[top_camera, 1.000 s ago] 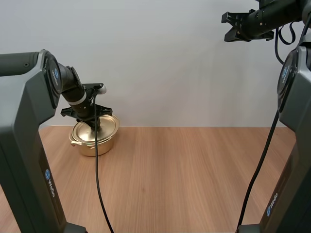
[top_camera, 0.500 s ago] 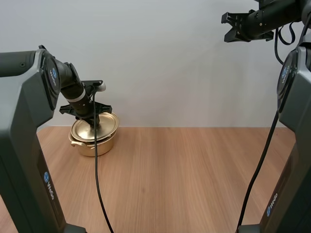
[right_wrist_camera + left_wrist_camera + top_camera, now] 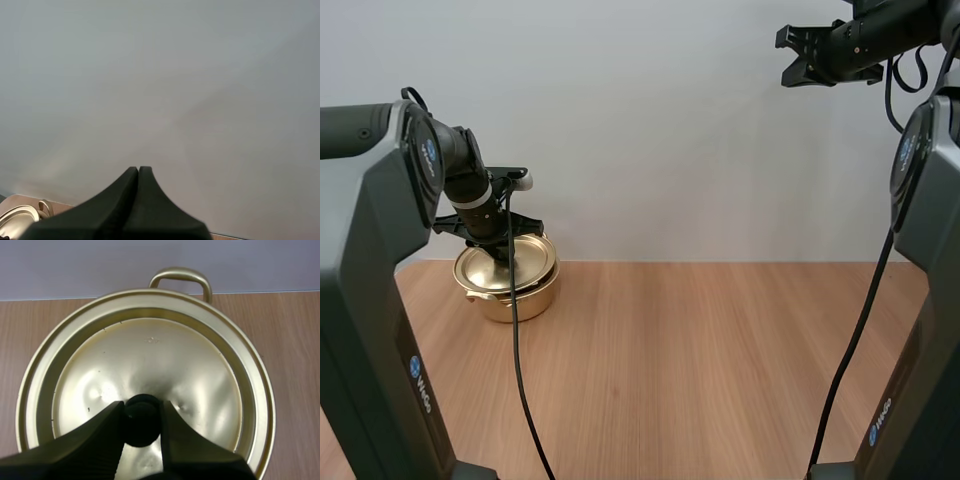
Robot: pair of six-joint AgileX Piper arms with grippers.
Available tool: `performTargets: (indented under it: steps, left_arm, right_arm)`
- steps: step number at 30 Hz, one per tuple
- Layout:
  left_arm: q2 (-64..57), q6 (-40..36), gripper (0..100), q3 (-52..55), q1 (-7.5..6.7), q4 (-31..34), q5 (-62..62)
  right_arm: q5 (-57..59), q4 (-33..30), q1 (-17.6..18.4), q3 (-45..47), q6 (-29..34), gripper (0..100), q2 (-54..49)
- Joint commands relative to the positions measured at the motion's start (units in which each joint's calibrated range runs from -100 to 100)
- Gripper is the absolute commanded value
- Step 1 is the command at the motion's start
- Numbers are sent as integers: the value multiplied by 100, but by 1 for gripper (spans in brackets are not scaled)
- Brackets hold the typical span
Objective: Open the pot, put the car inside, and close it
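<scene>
The gold pot (image 3: 512,297) stands upright at the worktop's (image 3: 720,350) far left. Its lid (image 3: 498,267) tilts over the mouth, offset leftward, with its knob (image 3: 142,416) pinched by the down-angled left end effector (image 3: 501,251). The right end effector (image 3: 138,173) hangs high, fingers pressed together.

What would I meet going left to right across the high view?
Pot, its lid pinched by the left gripper → right gripper, held high above the table.
</scene>
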Motion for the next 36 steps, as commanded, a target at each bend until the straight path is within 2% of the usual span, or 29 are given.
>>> performTargets:
  steps: [1, 28, 30, 31, 33, 35, 36]
  left_arm:
    - [-3, -7, 0, -7, 4, 1, -15]
    - [309, -65, 2, -7, 4, 9, -53]
    - [309, -211, 16, -7, 4, 29, -53]
    - [309, -158, 28, -7, 4, 29, -53]
    - [309, 50, 56, -7, -3, 29, -71]
    - [309, 422, 93, -7, -10, -1, -71]
    - [309, 539, 100, -7, -10, -14, -55]
  right_arm:
    - [0, 0, -3, 4, -1, 0, -2]
    - [0, 0, -3, 4, -1, 0, -2]
    - [0, 0, -3, 4, -1, 0, -2]
    - [0, 0, -3, 4, -1, 0, -2]
    - [0, 0, -3, 4, -1, 0, -2]
    - [0, 0, -3, 4, -1, 0, -2]
    - [0, 0, -3, 4, -1, 0, -2]
